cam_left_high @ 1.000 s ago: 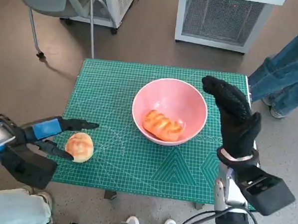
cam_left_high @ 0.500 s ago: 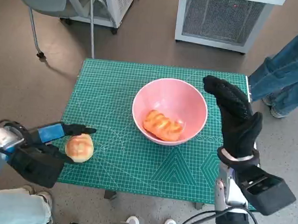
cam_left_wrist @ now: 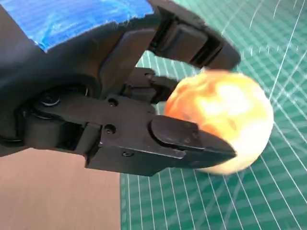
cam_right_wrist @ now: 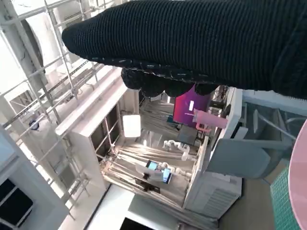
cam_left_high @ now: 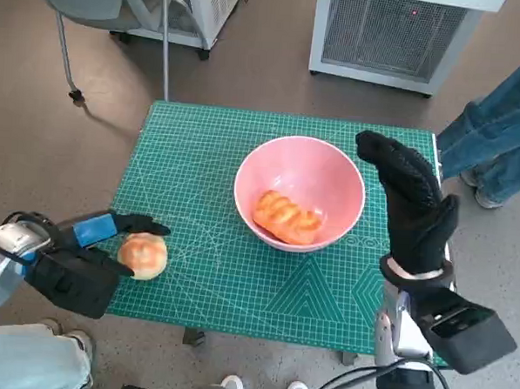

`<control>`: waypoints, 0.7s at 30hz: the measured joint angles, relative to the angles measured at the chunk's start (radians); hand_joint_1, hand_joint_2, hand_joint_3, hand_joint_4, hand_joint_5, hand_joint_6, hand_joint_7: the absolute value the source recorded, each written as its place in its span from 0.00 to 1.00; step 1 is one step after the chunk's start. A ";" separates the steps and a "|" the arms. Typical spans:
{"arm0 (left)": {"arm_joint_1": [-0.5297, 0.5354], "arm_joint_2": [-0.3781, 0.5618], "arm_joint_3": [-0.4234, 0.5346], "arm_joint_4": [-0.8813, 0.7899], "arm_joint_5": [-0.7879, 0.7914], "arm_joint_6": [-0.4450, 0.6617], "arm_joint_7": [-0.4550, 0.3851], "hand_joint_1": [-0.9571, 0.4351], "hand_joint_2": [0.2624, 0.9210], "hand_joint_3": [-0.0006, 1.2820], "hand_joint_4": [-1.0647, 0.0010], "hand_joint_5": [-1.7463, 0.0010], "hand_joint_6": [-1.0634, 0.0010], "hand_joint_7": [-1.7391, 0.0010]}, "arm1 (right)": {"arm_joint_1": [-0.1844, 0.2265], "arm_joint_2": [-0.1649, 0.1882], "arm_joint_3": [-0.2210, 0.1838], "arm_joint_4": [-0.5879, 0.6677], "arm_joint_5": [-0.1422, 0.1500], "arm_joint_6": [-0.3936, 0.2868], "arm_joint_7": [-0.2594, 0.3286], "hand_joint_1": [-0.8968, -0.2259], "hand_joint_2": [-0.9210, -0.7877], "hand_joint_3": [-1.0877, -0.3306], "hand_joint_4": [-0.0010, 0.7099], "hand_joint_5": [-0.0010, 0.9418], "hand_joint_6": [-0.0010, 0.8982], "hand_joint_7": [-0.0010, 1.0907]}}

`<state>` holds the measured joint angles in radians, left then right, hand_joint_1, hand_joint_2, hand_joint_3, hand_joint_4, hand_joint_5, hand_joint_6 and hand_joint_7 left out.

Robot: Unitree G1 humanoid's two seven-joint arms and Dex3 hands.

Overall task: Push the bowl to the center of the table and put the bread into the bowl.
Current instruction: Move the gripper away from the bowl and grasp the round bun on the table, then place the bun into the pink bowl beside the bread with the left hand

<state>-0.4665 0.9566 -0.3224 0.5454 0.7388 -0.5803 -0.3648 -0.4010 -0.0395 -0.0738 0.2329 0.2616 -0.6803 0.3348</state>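
At the near left corner of the bench (cam_left_high: 210,148), on the green grid mat (cam_left_high: 281,291): round bread roll (cam_left_high: 142,255), golden, glossy crust. Left hand (cam_left_high: 87,246) around it, black fingers (cam_left_wrist: 192,141) on either side, touching the crust in the left wrist view; looks like a light pinch, roll not yet lifted off the mat as far as can be told.

Near mid-bench: pink bowl (cam_left_high: 331,168), already holding a second, elongated ridged bread (cam_left_high: 286,217). Right hand (cam_left_high: 412,207) upright well above the bench, to the right of the bowl, gloved fingers pressed together flat, holding nothing; no contact with the rim.

Handling, as judgement: roll likely light and soft, crust easily dented, so gentle squeeze only. Best hold across the widest part, fingers opposite each other, low enough not to ride up over the dome. Glossy top may slip. Bowl probably light and smooth-walled, apt to slide on the mat under a side push.

Writing: none legible on roll, bowl or hands. Mat carries printed grid lines and angle guides only; any numerals too small to read.
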 measured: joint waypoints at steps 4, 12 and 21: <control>-0.017 0.002 -0.016 0.019 0.007 -0.033 0.027 0.69 0.98 0.08 0.41 0.27 0.37 0.39 | 0.001 0.000 0.000 -0.001 0.000 0.000 0.000 0.38 0.00 0.37 0.33 0.02 0.00 0.61; -0.031 0.002 -0.024 0.032 0.005 -0.097 0.057 0.69 0.99 0.07 0.41 0.24 0.37 0.40 | 0.003 0.000 0.000 -0.001 -0.001 0.000 -0.001 0.38 0.00 0.37 0.33 0.02 0.00 0.61; -0.076 0.002 -0.013 0.040 -0.046 -0.157 0.031 0.69 1.00 0.06 0.38 0.33 0.39 0.32 | 0.003 0.002 0.000 0.001 -0.012 0.000 -0.002 0.39 0.00 0.37 0.33 0.02 0.00 0.61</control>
<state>-0.5428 0.9587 -0.3353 0.5856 0.6930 -0.7369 -0.3333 -0.3985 -0.0379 -0.0740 0.2335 0.2497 -0.6801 0.3332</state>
